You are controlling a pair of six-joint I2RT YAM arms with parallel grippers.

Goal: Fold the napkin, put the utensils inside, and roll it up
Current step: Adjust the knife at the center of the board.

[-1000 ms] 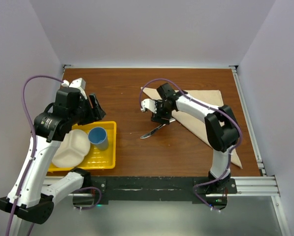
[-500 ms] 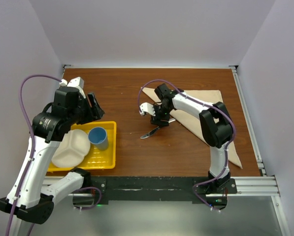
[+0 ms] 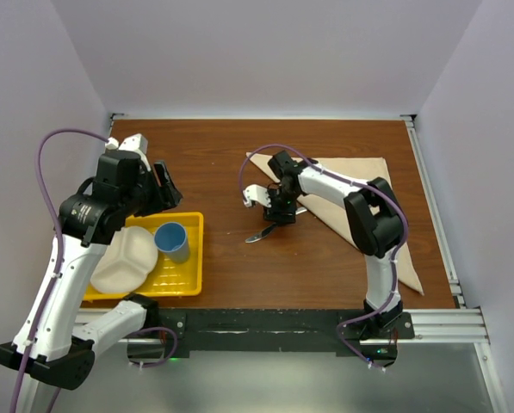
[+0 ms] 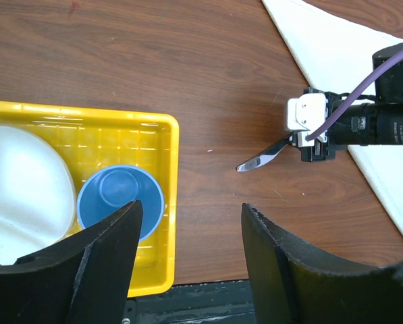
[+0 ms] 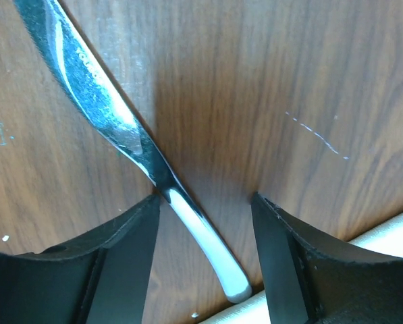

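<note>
The knife (image 3: 263, 231) lies flat on the brown table (image 3: 325, 258) near its middle. Its blade tip points toward 8 o'clock, and its handle toward 2 o'clock ends just beside the edge of the napkin (image 3: 360, 176). The napkin is spread as a tan triangle from the back centre to the front right, at 2 to 4 o'clock from the knife.

The right gripper (image 3: 278, 215) is down over the handle. In the wrist view its two fingers (image 5: 130, 256) straddle the handle where it meets the blade. The jaws are partly apart, one finger against the knife and the other with bare wood between, so they are not clamped on it.

At 9 o'clock from the knife sits a yellow tray (image 3: 190, 284). It holds a blue cup (image 3: 172, 241), upright in the tray's right half, and a white plate (image 3: 123, 262) to the cup's left.

The left gripper (image 3: 166, 185) hangs above the tray's far right corner, with its jaws wide and nothing between them.

Since a second ago the right gripper has narrowed and settled lower on the handle, and that arm's elbow has swung inward. The knife's tip, the tray's contents and the left arm look unchanged.
</note>
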